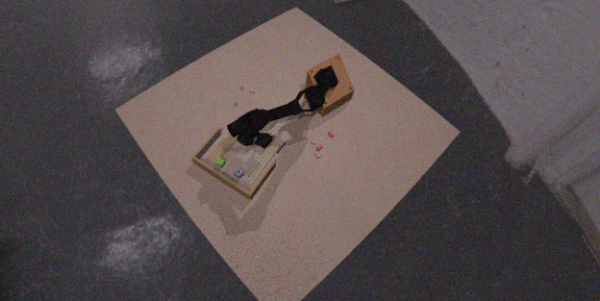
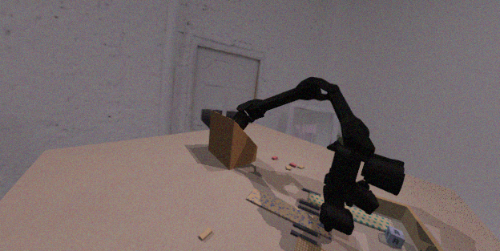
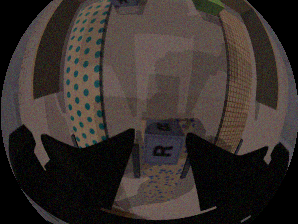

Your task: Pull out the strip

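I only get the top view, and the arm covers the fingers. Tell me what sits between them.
Observer: In the wrist view the labelled cube sits between the fingers, with a gap on each side.
Operator: Give me the gripper's height.
Observer: In the exterior view the gripper is down low, just above the blue-speckled strip.
Operator: Say whether it grips.
Observer: No; the fingers stand partly open, holding nothing.
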Motion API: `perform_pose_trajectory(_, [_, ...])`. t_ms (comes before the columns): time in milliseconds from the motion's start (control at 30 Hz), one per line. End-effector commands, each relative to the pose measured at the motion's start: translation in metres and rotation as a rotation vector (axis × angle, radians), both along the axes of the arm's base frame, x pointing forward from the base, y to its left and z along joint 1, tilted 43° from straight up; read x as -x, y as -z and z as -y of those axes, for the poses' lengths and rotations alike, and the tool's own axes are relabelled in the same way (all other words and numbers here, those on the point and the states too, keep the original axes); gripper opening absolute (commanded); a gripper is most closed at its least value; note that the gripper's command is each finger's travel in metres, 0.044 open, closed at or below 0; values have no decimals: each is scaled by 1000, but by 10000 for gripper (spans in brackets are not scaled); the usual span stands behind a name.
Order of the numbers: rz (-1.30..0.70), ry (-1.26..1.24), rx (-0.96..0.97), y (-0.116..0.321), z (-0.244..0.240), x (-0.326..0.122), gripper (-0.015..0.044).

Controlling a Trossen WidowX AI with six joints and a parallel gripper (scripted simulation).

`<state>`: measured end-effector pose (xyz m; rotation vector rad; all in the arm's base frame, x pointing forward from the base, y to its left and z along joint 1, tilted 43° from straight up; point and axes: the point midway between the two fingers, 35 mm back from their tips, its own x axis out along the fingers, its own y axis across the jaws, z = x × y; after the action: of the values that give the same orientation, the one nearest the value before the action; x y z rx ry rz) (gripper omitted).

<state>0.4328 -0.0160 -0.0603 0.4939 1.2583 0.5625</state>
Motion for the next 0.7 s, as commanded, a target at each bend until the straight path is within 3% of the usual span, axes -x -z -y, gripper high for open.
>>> perform_pose_trajectory(0, [-9, 4, -6, 3, -2, 2, 250])
perform_pose_trajectory(33, [-9, 4, -6, 3, -2, 2, 250])
perform_pose_trajectory(167, [-2, 0, -1, 1, 0, 0, 145])
perform_pose_trajectory(400, [-2, 0, -1, 1, 0, 0, 98])
perform_pose_trajectory(533, [-2, 0, -1, 0, 0, 3, 0])
perform_pose_trajectory(667, [-5, 1, -1, -6, 5, 17, 0])
